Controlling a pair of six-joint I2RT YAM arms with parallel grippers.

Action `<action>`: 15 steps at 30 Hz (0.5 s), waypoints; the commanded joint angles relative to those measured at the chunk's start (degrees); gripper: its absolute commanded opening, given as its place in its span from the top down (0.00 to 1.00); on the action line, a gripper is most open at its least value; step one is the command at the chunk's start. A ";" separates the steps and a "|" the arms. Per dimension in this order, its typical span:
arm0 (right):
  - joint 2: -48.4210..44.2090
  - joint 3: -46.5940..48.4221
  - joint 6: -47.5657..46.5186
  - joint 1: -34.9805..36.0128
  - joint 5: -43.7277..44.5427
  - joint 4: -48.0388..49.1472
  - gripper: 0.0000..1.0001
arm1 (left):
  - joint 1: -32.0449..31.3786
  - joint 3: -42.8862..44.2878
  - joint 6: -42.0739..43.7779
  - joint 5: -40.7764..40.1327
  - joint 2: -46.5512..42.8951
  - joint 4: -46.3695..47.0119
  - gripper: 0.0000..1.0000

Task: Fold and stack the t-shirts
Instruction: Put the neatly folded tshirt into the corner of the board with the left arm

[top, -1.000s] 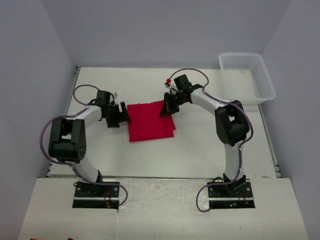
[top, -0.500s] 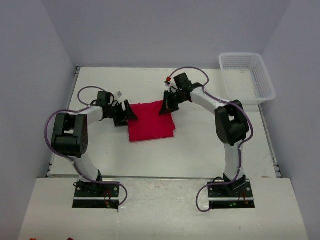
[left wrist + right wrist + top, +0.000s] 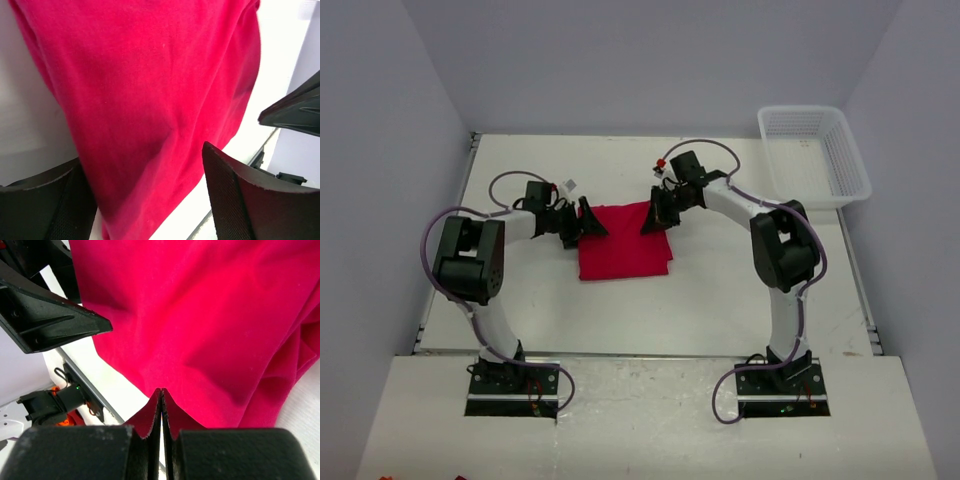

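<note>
One bright red t-shirt (image 3: 623, 245) lies folded into a rough square in the middle of the table. My left gripper (image 3: 588, 222) is open at the shirt's far left corner. In the left wrist view (image 3: 142, 165) its jaws stand wide apart with the red cloth (image 3: 150, 100) between them. My right gripper (image 3: 653, 215) is at the shirt's far right corner. In the right wrist view (image 3: 161, 390) its fingers are pressed together, and the red cloth (image 3: 210, 315) rises to their tips, pinched there. The neck label is hidden.
A white mesh basket (image 3: 815, 150) stands at the far right corner of the table. The left gripper's black fingers (image 3: 50, 315) show in the right wrist view, close across the shirt. White walls close in the table on three sides.
My left gripper has moved right, from beside the shirt's left edge onto its far left corner, still open. My right gripper has stayed shut at the far right corner.
</note>
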 commanded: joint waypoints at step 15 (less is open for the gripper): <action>-12.31 -9.74 -0.08 -3.45 0.52 3.46 1.00 | -2.55 -1.73 -2.21 -5.41 12.04 5.34 0.90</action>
